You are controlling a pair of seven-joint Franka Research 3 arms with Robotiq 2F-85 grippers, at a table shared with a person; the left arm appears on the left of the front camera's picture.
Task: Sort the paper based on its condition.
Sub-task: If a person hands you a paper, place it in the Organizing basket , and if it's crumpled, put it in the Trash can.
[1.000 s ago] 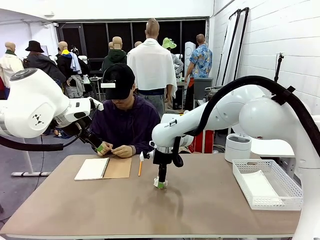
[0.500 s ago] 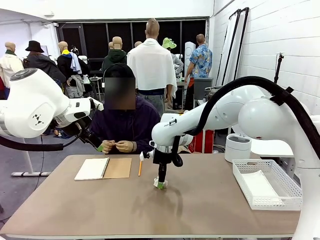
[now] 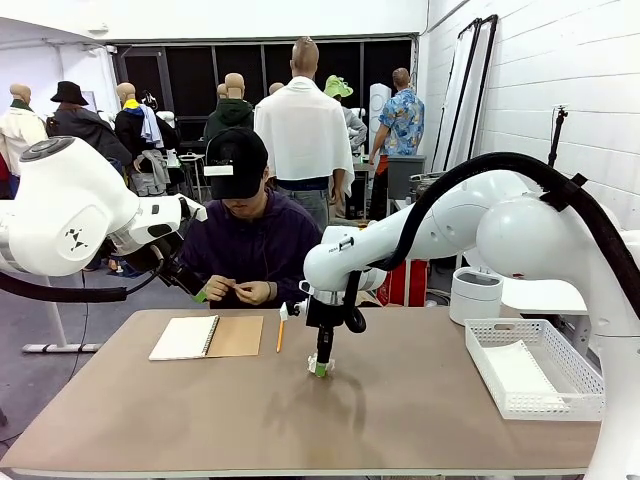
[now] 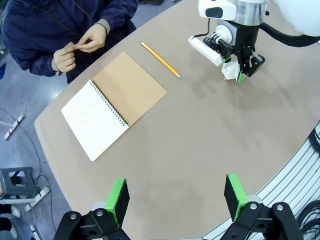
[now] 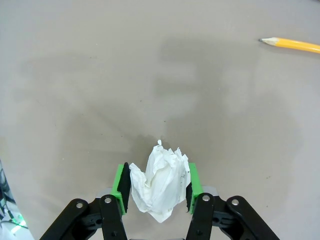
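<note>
Cameras: one fixed front, two on the wrists.
Front view sits above table height on the robot's side, between the arms, facing across the table point(image 3: 420, 420) at the person point(image 3: 250, 240) on the far side. Left wrist view hangs high over the table's left part, looking steeply down, wide; the left gripper point(image 4: 175, 200) frames its bottom edge. Right wrist view is very close to the tabletop, looking straight down past the right gripper point(image 5: 157, 187). Left wrist and front share the notebook point(image 4: 112, 105), pencil point(image 4: 160, 60) and right gripper; the pencil tip also shows in the right wrist view.
</note>
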